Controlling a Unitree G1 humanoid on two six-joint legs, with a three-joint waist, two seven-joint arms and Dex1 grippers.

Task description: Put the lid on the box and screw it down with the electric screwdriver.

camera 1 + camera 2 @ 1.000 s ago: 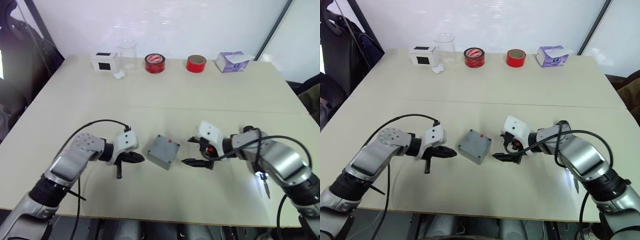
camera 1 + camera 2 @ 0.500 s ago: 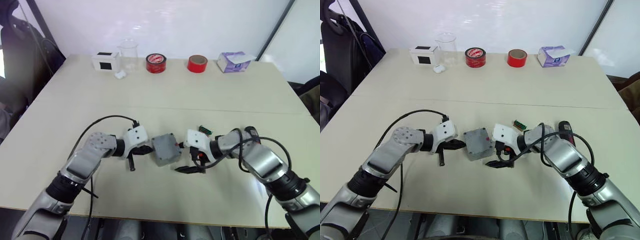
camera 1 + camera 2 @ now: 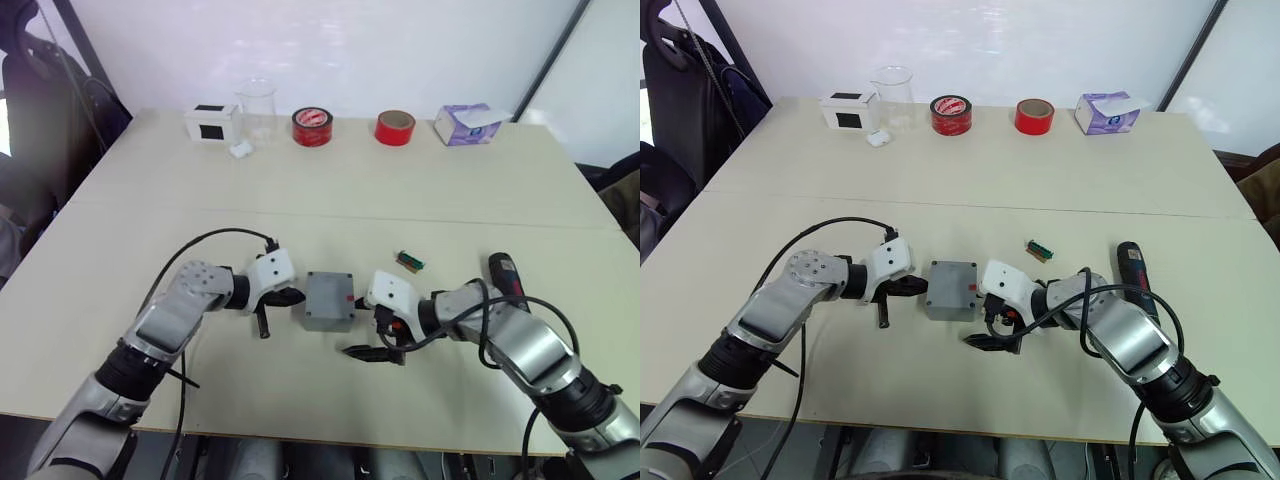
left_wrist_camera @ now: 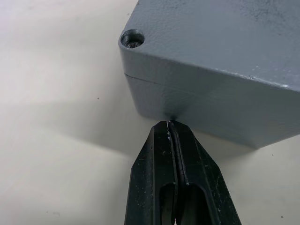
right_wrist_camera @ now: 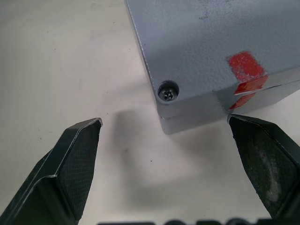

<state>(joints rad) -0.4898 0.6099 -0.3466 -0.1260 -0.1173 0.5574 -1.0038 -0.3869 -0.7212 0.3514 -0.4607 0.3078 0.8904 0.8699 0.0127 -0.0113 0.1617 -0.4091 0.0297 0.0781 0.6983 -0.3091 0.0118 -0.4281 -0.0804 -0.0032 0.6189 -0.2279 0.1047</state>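
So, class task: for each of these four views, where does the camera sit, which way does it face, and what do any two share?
Left eye view: on the head, facing forward and down over the table; both arms show.
Right eye view: beside it, same scene.
Left wrist view: on the left wrist, looking along the shut fingers at the box side.
Right wrist view: on the right wrist, looking between open fingers at a corner with a red mark.
Shared: the box with the lid on.

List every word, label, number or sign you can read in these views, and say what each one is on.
No text is readable.
White box: black label, no legible print.
Red tape roll: dark markings, too small to read.
Purple tissue box: print blurred.
Grey box: plain red mark, no letters.
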